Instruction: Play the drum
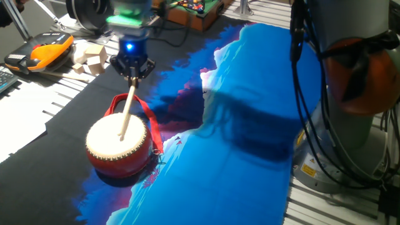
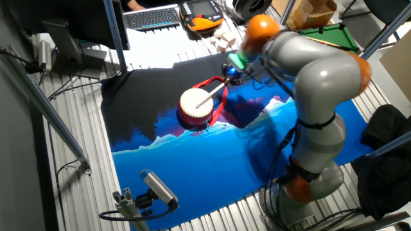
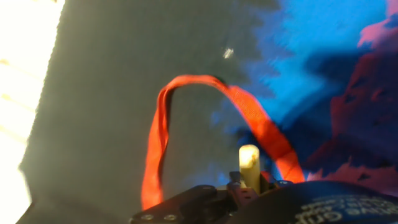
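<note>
One fixed view: the gripper [image 1: 132, 70] is clenched on the thin wooden stick [image 1: 127, 111], which slants down until its tip meets the cream head of the drum [image 1: 119, 145]. The drum stands upright on the dark part of the mat [image 1: 250, 137], its strap [image 1: 139, 107] looped behind it.

The other fixed view: the drum [image 2: 197, 107] sits near the mat's dark-blue border, stick [image 2: 212, 94] across its head.

Hand view: the stick end [image 3: 249, 163] protrudes between the jaws; the red strap [image 3: 186, 118] arcs over the dark cloth.
</note>
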Tool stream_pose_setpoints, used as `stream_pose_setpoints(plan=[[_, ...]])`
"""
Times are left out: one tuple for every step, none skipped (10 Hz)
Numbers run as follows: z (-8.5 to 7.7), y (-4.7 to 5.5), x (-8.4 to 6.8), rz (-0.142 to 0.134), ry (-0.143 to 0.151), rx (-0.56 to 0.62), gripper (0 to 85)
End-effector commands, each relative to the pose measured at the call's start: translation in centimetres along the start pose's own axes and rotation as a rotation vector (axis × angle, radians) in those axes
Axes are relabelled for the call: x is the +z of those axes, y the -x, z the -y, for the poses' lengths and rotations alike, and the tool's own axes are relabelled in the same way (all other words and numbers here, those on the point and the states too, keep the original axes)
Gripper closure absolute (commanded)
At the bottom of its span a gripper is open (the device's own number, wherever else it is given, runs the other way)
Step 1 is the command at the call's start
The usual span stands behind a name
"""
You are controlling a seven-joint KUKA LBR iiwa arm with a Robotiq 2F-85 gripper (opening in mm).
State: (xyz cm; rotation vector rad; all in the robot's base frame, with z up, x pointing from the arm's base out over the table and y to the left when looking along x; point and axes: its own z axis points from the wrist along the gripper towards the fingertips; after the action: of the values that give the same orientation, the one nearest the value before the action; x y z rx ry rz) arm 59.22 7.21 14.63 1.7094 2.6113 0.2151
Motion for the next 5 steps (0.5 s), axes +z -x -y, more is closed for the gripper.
stream_pose_setpoints(plan=[[-0.03,0.16,0.06,0.041,-0.011,-0.020,85.0],[-0.04,0.27,0.06,0.046,-0.015,-0.046,85.0],[0.04,0.24,-0.09,0.040,-0.033,-0.105,85.0],[0.38,0.20,-0.55,-0.062,-0.024,-0.212,85.0],[0.45,0.28,-0.80,-0.082,-0.069,-0.310,85.0]])
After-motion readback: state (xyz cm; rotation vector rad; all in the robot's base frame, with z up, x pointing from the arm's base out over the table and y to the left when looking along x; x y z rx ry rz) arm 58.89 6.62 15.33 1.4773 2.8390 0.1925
